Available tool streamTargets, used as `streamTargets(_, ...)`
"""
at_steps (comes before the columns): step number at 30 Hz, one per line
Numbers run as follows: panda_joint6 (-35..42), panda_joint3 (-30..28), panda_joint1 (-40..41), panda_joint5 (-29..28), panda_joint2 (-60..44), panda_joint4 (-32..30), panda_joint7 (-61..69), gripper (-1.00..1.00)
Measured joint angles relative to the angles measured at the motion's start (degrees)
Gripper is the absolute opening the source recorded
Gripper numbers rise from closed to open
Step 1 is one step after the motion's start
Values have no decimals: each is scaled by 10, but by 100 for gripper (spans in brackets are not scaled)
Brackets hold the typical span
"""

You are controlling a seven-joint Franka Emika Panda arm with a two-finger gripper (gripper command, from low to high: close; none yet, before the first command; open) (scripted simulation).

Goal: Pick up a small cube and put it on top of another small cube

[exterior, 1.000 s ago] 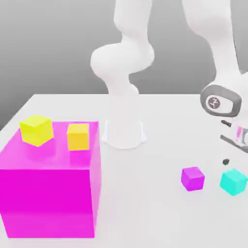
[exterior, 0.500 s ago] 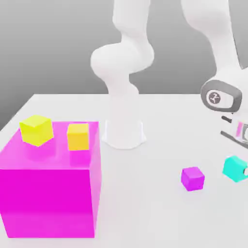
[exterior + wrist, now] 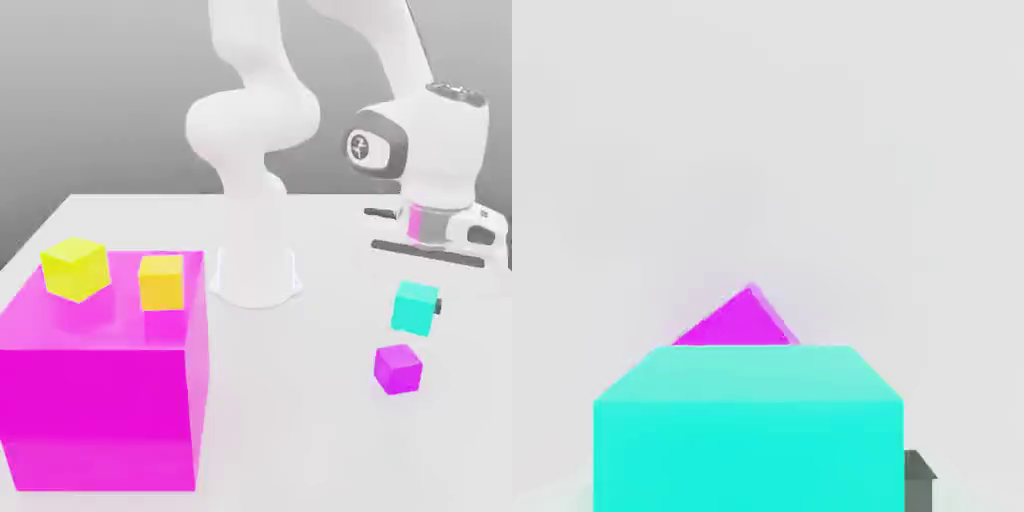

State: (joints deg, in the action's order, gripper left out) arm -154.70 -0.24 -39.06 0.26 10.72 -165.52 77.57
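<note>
A huge magenta block [image 3: 110, 410] stands at the exterior view's left, nearest, a yellow cube [image 3: 76, 269] and an orange cube [image 3: 162, 283] on top. At the exterior view's right, a small purple cube [image 3: 398, 369] rests on the smooth, pale grey counter [image 3: 290, 420]. Just above it in that view, a turquoise cube [image 3: 415, 308] is pinched in the pincer [image 3: 416, 307], held off the surface. Farther back, the white robot arm [image 3: 255, 210] rises from its base near the counter's far edge. Behind, a plain grey wall [image 3: 110, 100] darkens downward.
</note>
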Motion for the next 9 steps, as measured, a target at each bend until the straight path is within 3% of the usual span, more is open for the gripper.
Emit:
streamTargets(6,-105,-1,-1,5,-106,1,11,-100)
streamTargets(7,-118,-3,-1,2,-118,1,9,100)
streamTargets(9,-118,-3,-1,2,-118,1,9,100)
